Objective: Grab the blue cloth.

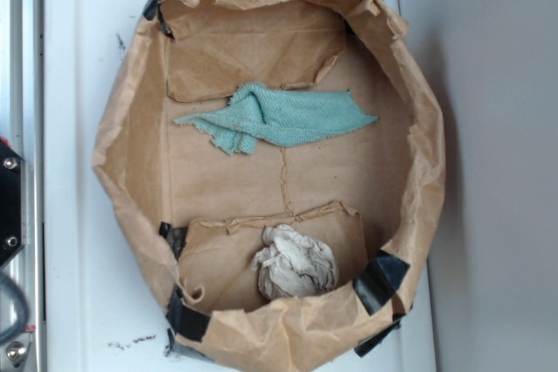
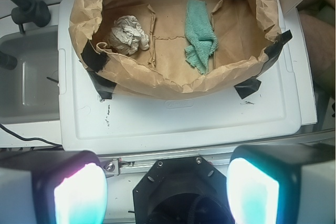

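**Teal towel in the paper tray, gripper away**

While the gripper (image 2: 167,187) hung with its two fingers spread wide and holding nothing, well apart from the crumpled brown paper tray (image 1: 417,163), the small teal-blue terry cloth (image 1: 283,117) lay rumpled on the tray floor, apart from the greyish-white wrinkled wad (image 1: 295,263).

The exterior view looks straight down, close over the paper bag (image 1: 418,172) on the white lid (image 1: 65,215). The wrist view sits farther back beyond the lid's long edge, tilted down past the gripper (image 2: 167,190). Both views share the bag (image 2: 173,85) and lid (image 2: 184,121).
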### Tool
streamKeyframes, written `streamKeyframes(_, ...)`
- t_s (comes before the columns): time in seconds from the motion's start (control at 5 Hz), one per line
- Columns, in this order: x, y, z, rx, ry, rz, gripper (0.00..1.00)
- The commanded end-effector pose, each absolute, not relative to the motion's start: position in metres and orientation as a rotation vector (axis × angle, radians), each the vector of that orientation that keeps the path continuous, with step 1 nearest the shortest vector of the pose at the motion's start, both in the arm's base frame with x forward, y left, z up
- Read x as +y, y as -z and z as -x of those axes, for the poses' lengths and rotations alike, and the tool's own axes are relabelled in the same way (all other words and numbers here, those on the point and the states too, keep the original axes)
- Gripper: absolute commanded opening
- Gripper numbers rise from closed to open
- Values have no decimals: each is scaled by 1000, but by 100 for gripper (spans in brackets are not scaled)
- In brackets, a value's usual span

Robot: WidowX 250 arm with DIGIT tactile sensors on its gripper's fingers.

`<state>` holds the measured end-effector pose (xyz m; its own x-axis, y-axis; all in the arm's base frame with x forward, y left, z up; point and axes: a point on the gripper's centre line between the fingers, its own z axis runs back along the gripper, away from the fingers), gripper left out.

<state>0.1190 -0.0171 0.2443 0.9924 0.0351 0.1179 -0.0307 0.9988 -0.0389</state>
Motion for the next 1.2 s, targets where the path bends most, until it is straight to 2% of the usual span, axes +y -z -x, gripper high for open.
streamKeyframes(0.0, -17, -244, -119, -119, -33, 37, 100)
streamKeyframes(0.2, -9, -243, -169, -137, 10, 68, 100)
streamKeyframes(0.6, 82, -231, -270, -172, 33, 45, 100)
streamKeyframes(1.0, 82, -231, -270, -172, 33, 45, 100)
